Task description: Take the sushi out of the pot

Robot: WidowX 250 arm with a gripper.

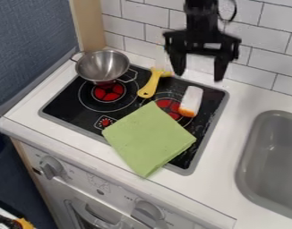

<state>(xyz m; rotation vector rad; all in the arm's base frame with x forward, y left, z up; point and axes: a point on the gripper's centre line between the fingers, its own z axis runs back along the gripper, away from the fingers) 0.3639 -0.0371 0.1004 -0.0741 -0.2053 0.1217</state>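
Sushi [192,99]: white block with one orange end, lying on the black stovetop [212,100], outside the metal pot [93,71] and near the green cloth [149,138]. I see the gripper [199,77] against white tiles [262,42], spread wide, with only air between its fingers.

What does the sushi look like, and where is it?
On the white counter, find the black stovetop. Toward its back right corner, just past the green cloth, lies the sushi, a small white block with an orange near end. Those colours set it apart from the yellow-handled utensil on its left.
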